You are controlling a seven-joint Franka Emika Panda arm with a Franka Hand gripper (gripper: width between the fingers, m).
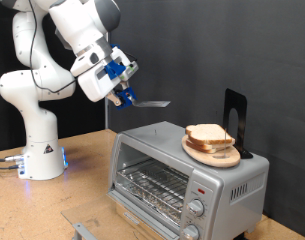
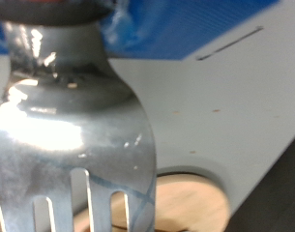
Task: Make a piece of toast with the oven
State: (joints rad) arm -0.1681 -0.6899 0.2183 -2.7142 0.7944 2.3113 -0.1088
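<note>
Nearest the wrist camera we find a large slotted metal spatula (image 2: 74,135); its handle runs up between the gripper's blue parts, and its blade, streaked with blue, points away from the camera; beyond the blade we see a curved strip of the round wooden plate (image 2: 191,203) resting on the grey top of the oven (image 2: 224,106).

In the exterior view we locate the gripper (image 1: 122,93) at the end of the white arm (image 1: 52,60), raised in the air above the oven (image 1: 182,165) and displaced toward the exterior view's left of it; the fingers are pinched on the handle of the spatula (image 1: 150,103), which projects roughly level from the gripper toward the exterior view's right; the fork touches nothing but the fingers.

The piece of toast (image 1: 209,134) lies below the gripper and well apart from it, toward the exterior view's right; it sits on the wooden plate (image 1: 212,153), which stands on the oven's top; we cannot tell how many slices the stack holds.

A black upright stand (image 1: 235,118) rises just beyond the plate, on the side away from the gripper.

The oven's front, with its wire rack (image 1: 150,185) visible behind the opening and round knobs (image 1: 196,208) at the exterior view's right, faces the exterior view's bottom; the door is open, folded down.
</note>
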